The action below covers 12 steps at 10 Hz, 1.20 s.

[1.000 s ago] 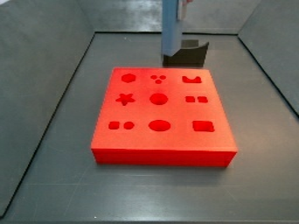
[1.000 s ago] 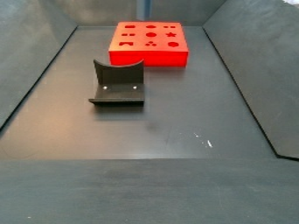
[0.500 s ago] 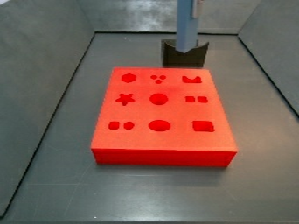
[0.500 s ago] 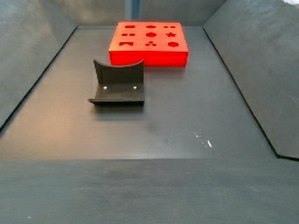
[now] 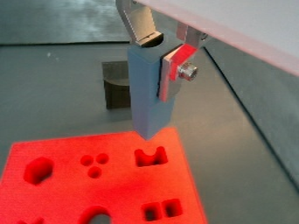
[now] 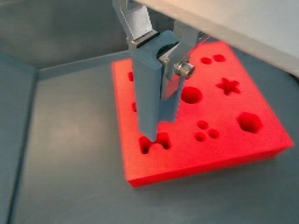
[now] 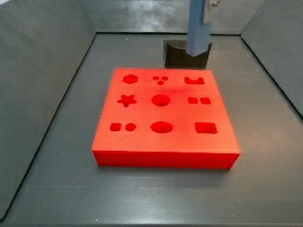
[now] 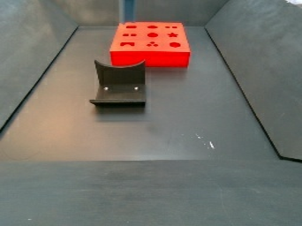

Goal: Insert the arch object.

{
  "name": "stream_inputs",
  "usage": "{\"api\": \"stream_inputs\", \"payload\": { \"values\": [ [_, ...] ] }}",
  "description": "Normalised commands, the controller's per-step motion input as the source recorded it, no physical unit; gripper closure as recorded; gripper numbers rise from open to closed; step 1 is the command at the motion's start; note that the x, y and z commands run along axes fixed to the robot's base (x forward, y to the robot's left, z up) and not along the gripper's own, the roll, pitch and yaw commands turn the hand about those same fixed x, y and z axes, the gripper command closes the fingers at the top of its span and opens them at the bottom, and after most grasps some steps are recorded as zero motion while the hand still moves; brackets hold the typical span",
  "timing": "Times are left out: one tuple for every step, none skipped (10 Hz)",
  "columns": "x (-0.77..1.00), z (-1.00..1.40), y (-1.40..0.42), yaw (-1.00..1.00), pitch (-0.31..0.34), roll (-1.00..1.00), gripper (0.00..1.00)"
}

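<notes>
Change: your arch (image 7: 198, 33) has shifted right since a second ago, now nearer over the arch slot (image 7: 197, 80).
Gripper: gripper (image 5: 165, 54) pinches the arch, above the board (image 7: 166, 113) at its far right.
Axis: long axis upright, lower end toward the slot.
Fixture: fixture (image 8: 119, 84) stands well apart.

Bright red block (image 7: 164, 118) with darker red shape cut-outs, blue-grey arch piece (image 5: 151, 91) between the silver gripper (image 5: 163, 53) plates, black fixture (image 8: 118, 85), dark grey floor (image 8: 177, 132), lighter grey walls (image 7: 48, 35).
</notes>
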Motion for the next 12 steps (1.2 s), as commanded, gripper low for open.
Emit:
{"api": "stream_inputs", "payload": {
  "values": [
    [0.0, -0.17, 0.0, -0.66, 0.479, -0.01, 1.0],
    [0.0, -0.17, 0.0, -0.66, 0.474, -0.01, 1.0],
    [0.0, -0.16, 0.0, -0.66, 0.483, -0.01, 1.0],
    [0.0, -0.15, 0.0, -0.65, 0.484, -0.02, 1.0],
    [0.0, -0.13, -0.01, -0.63, 0.5, -0.02, 1.0],
    [0.0, -0.12, -0.01, -0.61, 0.5, -0.03, 1.0],
    [0.0, -0.09, -0.07, -0.63, 0.444, -0.09, 1.0],
    [0.37, -0.12, 0.0, -0.59, 0.0, -0.27, 1.0],
    [0.49, -0.01, 0.0, -0.47, -0.171, -0.36, 1.0],
    [0.46, -0.07, 0.0, -0.46, -0.219, -0.38, 1.0],
    [0.4, -0.09, 0.0, -0.49, -0.243, -0.36, 1.0],
    [0.39, -0.14, 0.0, -0.53, -0.237, -0.23, 1.0]
  ]
}}
